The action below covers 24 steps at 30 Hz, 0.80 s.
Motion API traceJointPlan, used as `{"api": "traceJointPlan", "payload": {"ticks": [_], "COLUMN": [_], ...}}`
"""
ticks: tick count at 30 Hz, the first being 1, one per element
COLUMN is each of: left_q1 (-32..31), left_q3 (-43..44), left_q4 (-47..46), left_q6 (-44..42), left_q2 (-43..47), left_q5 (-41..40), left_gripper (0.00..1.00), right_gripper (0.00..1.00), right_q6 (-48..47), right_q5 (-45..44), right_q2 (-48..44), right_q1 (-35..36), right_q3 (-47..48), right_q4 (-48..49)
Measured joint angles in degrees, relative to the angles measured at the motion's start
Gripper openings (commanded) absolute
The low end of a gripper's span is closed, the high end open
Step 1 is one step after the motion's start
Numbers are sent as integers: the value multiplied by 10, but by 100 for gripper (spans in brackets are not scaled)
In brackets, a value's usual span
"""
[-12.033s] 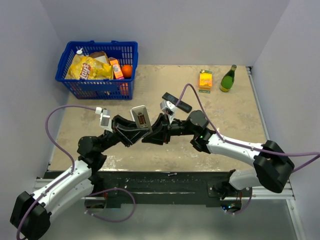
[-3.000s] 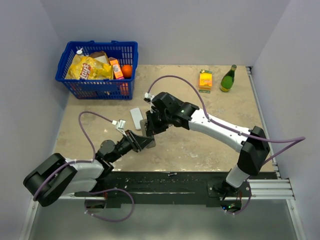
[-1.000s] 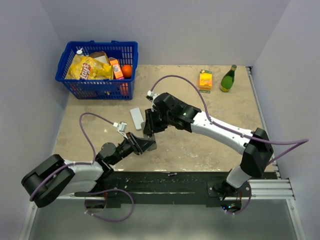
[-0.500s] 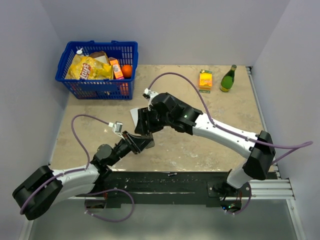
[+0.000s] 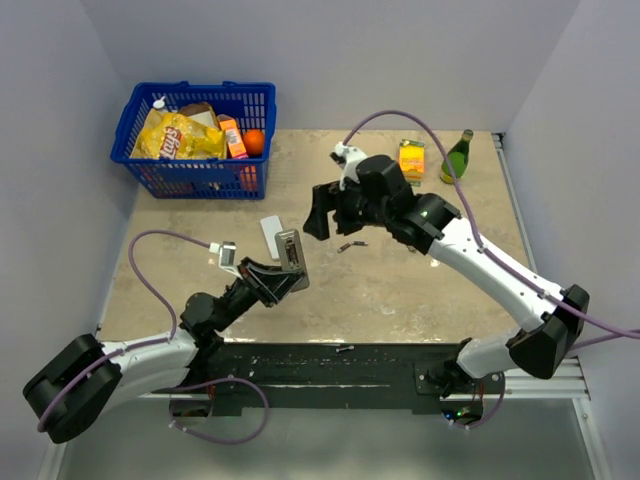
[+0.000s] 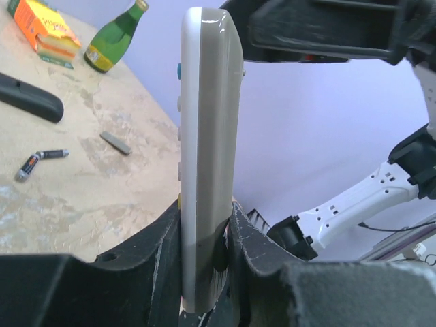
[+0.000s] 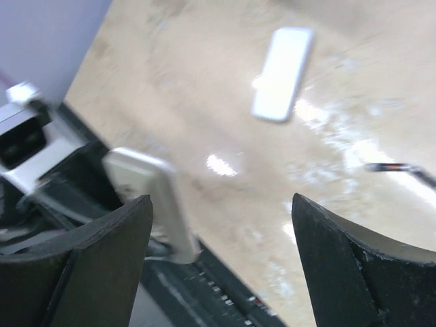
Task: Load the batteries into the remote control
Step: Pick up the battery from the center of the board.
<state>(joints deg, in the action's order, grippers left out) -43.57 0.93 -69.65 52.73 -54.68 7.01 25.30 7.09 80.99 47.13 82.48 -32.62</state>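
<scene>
The left hand (image 6: 204, 240) is clamped on the lower end of a pale grey remote (image 6: 204, 146), one finger (image 6: 165, 246) on each broad face, so the remote stands upright above the near part of the table (image 5: 400, 290). From above, the remote (image 5: 290, 251) tilts toward the table's middle. Whether its battery slot is filled cannot be told.

The right hand (image 7: 225, 262) is open, its fingers (image 7: 102, 266) spread wide with nothing between them. It hangs over the middle of the table, well above the surface and a little beyond the held remote.

The batteries (image 6: 41, 161) lie loose on the table, just below the right hand (image 5: 325, 218) in the top view, beside a small dark strip (image 6: 116, 143). A white cover (image 5: 270, 237) lies flat near the held remote. Farther back are a black remote (image 6: 30, 101), an orange box (image 5: 411, 158) and a green bottle (image 5: 457, 157). A blue basket (image 5: 200, 88) of groceries stands at the far left corner.
</scene>
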Motion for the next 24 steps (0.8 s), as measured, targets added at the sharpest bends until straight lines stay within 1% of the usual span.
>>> {"api": "traceJointPlan", "payload": {"ticks": [2, 4, 7, 10, 14, 17, 20, 24], "left_q1": [4, 7, 12, 23, 49, 65, 71, 76], "left_q3": [2, 2, 2, 2, 2, 2, 2, 2], "left_q4": [-10, -17, -20, -23, -24, -27, -28, -29], "left_q6": [0, 1, 2, 2, 2, 1, 0, 0], "left_q2": [-1, -4, -6, -4, 7, 16, 23, 32], "left_q5": [0, 0, 1, 5, 31, 59, 83, 107], "left_gripper": [0, 0, 0, 0, 0, 0, 0, 0], "right_gripper": [85, 84, 81, 78, 68, 68, 71, 72], "right_q6": [-21, -41, -74, -104, -142, -158, -156, -117], "right_q5": [0, -1, 0, -7, -20, -22, -28, -48], "right_q2": [-9, -13, -11, -6, 27, 69, 110, 148], "right_q1": [-31, -41, -54, -87, -134, -163, -183, -196], "right_q3": [0, -1, -5, -23, -42, -56, -73, -96], "right_q4": [-4, -10, -26, -35, -38, -35, -25, 1]}}
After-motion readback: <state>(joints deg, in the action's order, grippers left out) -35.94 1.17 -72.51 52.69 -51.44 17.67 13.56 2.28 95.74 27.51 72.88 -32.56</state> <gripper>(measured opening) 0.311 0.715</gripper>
